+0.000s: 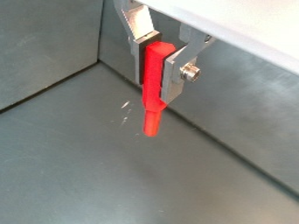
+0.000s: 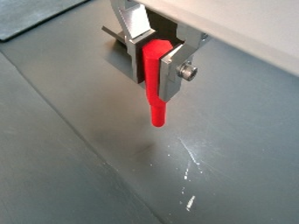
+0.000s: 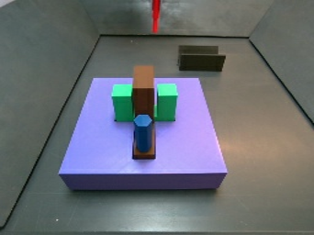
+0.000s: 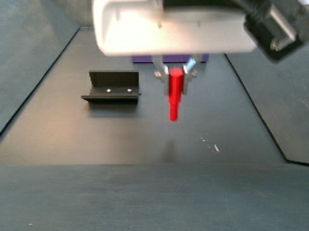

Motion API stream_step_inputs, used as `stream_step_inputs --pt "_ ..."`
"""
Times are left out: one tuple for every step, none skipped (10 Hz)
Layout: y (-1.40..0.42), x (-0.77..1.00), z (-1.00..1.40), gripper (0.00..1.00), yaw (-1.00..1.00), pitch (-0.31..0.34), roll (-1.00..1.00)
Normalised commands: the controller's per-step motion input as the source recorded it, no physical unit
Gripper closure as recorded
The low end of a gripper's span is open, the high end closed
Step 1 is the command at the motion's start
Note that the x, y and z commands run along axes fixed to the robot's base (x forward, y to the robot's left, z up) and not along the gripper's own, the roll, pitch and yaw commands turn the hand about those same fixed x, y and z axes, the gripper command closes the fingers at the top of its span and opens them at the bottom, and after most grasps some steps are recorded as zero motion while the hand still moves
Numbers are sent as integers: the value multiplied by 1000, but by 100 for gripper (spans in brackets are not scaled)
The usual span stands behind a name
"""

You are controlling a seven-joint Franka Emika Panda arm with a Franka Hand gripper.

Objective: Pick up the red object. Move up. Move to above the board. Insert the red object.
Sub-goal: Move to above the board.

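Red object [image 4: 175, 94] in gripper [image 4: 178, 70], aloft

Gripper [image 1: 156, 66] seen in both wrist views [image 2: 159, 63], pointing downward, silver plate fingers [image 1: 177, 74] clamped on the upper part of the red object [image 1: 153, 92], which hangs vertically below the fingertips, clear of the floor. In a side view, white wrist housing fills the top of the frame, gripper [image 4: 178, 69] just beneath it at upper centre, red object [image 4: 175, 95] hanging straight down. In a side view, only the red object [image 3: 156, 15] shows at the top centre edge, gripper itself out of frame.
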Motion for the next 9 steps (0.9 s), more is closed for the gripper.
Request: stream_step_inputs --pt "-3 -26 1400 100 2 31 -8" --pt "-8 -40 1400 100 2 29 9" --pt "7 18 1400 100 2 32 10" --pt "11 38 1400 100 3 78 -4" --pt "2 22 877 100 0 91 -3" --pt "0 25 308 100 0 69 8" --pt "-1400 -27 143 100 -62 133 -171" --pt "-1400 -33 130 100 -44 107 -118" --pt "-1400 -40 127 100 -29 41 -63"
